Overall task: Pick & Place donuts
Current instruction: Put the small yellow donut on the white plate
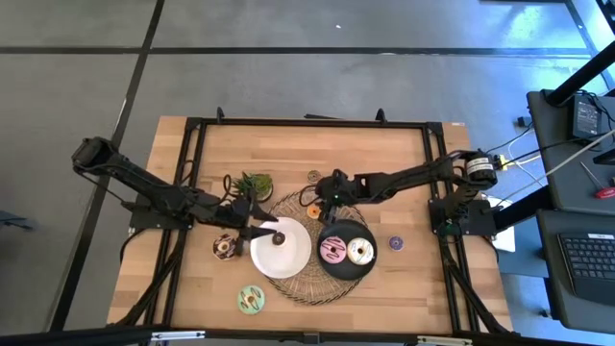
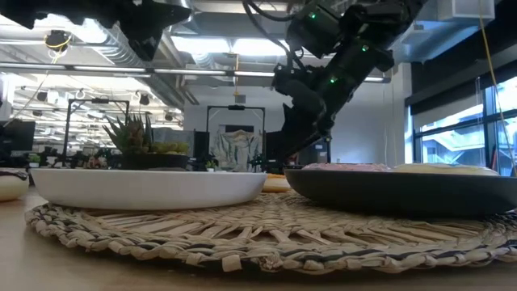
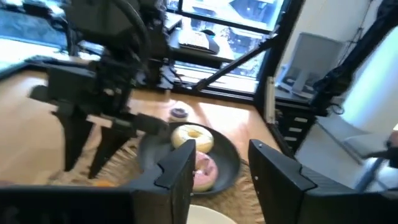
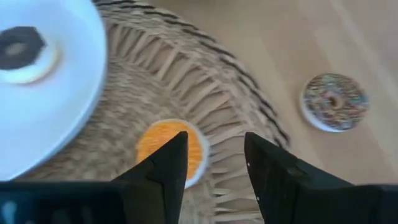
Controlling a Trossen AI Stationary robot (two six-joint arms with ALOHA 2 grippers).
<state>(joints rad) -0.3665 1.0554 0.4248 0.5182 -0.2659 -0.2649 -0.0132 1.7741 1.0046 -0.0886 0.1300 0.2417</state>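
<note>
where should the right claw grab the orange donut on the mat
Across its ring, from straight above: the orange donut lies flat on the woven mat, beside the white plate. The right claw is open, already above it.

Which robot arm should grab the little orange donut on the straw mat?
The right arm, probably. Its open tool hangs directly over the small orange-iced donut on the round woven straw mat. The left arm's open tool sits farther off, above the round white plate.
</note>
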